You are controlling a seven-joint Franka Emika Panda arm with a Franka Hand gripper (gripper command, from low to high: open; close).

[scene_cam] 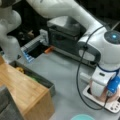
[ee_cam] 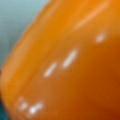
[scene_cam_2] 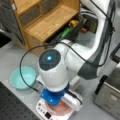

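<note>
Worktop: grey, carries everything in both front views.

Arm: white Panda, bent over and reaching straight down at the near side of the worktop. Black cable loops off the wrist.

Wooden shelf unit: at a front view's top left. A dark bin sits against it, holding yellow and green items, too blurred to name.

Metal box appliance: at a front view's top, behind the arm.

Teal bowl: just left of the wrist in a front view.

White scale-like platform: buttons on its front edge. Directly under the wrist.

Orange object: on the platform, seen as a pinkish-orange rim below the wrist in a front view. It fills the wrist view. Glossy, smooth, curved surface with bright highlights.

Gripper: hidden beneath the wrist body in both front views and absent from the wrist view, so I cannot tell its opening.

Handling, judged: rigid and light, probably plastic. The glossy skin looks slippery. Best held across a rim or narrow edge rather than the broad curve.
</note>
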